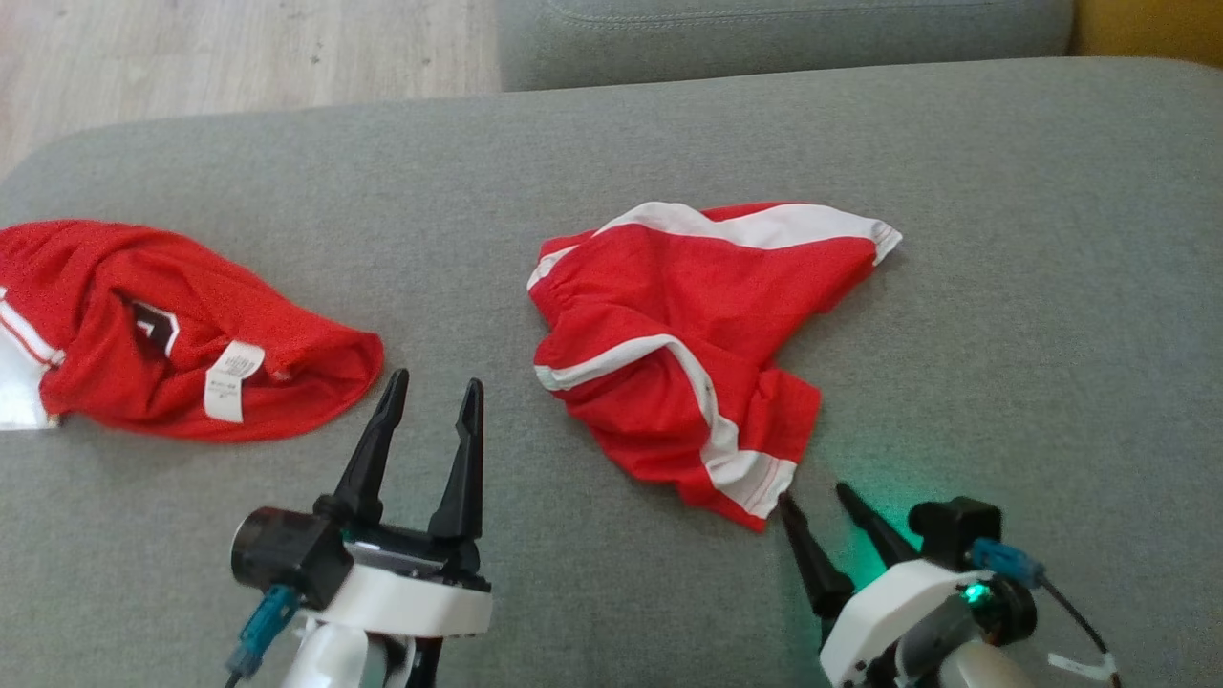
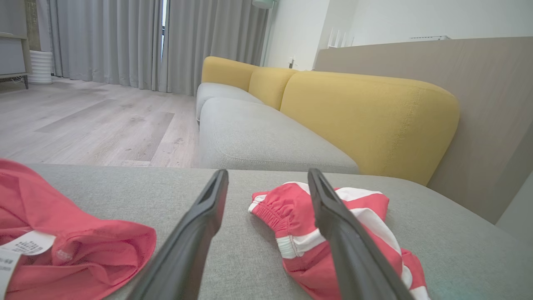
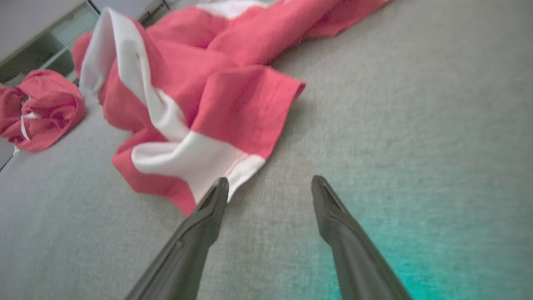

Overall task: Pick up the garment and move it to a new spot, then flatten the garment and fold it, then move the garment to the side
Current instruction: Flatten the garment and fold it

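Note:
The garment (image 1: 688, 344) is a pair of red shorts with white stripes, lying crumpled on the grey cushion (image 1: 1003, 287) right of centre. In the left wrist view the garment (image 2: 270, 206) lies beyond the fingers, partly hidden by the right one. My right gripper (image 1: 814, 492) stands open at the garment's near corner, and in the right wrist view its left fingertip (image 3: 216, 196) sits at the white hem of the garment (image 3: 225, 104). My right gripper (image 3: 270, 180) holds nothing. My left gripper (image 1: 435, 379) is open and empty over bare cushion, left of the garment. Between the spread fingers of my left gripper (image 2: 267, 172) there is only cushion.
A second red garment (image 1: 143, 325) with a white label lies at the cushion's left edge, close to my left gripper. Wooden floor (image 1: 191, 67) lies beyond the far left edge. Another grey seat (image 1: 764, 38) and yellow backrests (image 2: 366, 116) stand behind. Bare cushion stretches to the right.

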